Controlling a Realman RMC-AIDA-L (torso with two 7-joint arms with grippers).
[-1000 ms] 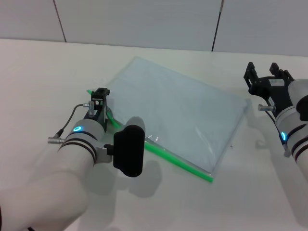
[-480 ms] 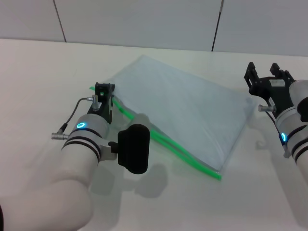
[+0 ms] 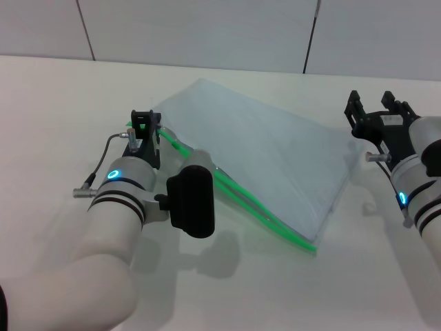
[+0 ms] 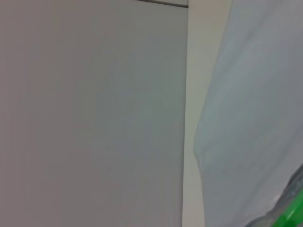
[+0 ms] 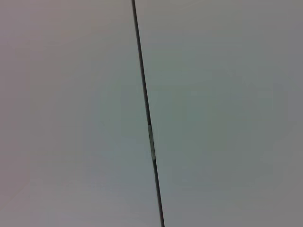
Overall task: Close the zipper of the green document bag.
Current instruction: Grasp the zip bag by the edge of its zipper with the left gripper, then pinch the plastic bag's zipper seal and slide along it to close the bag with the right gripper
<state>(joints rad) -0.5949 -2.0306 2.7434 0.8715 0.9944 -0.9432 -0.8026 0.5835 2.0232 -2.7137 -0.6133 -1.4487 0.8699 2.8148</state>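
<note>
The green document bag (image 3: 265,148), a flat translucent pale blue-grey pouch, lies slanted across the middle of the white table (image 3: 55,96). Its bright green zipper (image 3: 275,223) runs along the long edge nearest me, and its two strips gape apart near the left end. At that left end my left gripper (image 3: 145,121) is shut on the zipper. The slider tab is hidden by the gripper. The left wrist view shows the bag's surface (image 4: 251,113) with a bit of green zipper (image 4: 293,213) at one corner. My right gripper (image 3: 375,110) hovers open just beyond the bag's right corner, holding nothing.
Grey wall panels (image 3: 207,31) rise behind the table's far edge, and the right wrist view shows only these panels with a dark seam (image 5: 149,127). Bare tabletop lies to the left of the bag and in front of it.
My left gripper has moved upward; the zip strips now gape apart. The right gripper has edged slightly toward the bag.
</note>
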